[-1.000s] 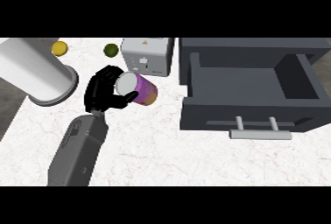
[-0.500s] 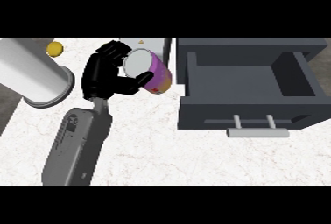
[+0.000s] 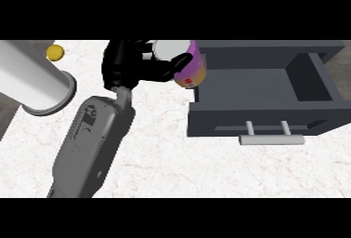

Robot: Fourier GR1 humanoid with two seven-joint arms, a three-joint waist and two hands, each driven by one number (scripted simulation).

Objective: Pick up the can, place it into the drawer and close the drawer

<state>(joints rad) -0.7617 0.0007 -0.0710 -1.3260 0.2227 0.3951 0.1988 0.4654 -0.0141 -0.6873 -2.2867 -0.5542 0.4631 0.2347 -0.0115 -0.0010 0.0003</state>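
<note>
My left hand (image 3: 126,65) is shut on the can (image 3: 191,67), a purple and orange can with a white top, held tilted above the counter. The can hangs over the left wall of the open grey drawer (image 3: 260,124), near its back left corner. The hand's thumb crosses the can's side. The drawer is pulled out, and its bare inside shows. Its pale bar handle (image 3: 270,138) faces the view's lower edge. The grey forearm (image 3: 93,144) comes in from the lower left. My right hand does not show.
A tall white cylinder (image 3: 34,81) stands at the left of the counter, close to the forearm. A small yellow object (image 3: 55,52) lies behind it. White marbled counter (image 3: 178,172) spreads in front of the drawer.
The left hand has carried the can up and to the right, from the counter's middle to the drawer's left wall. The drawer has not moved.
</note>
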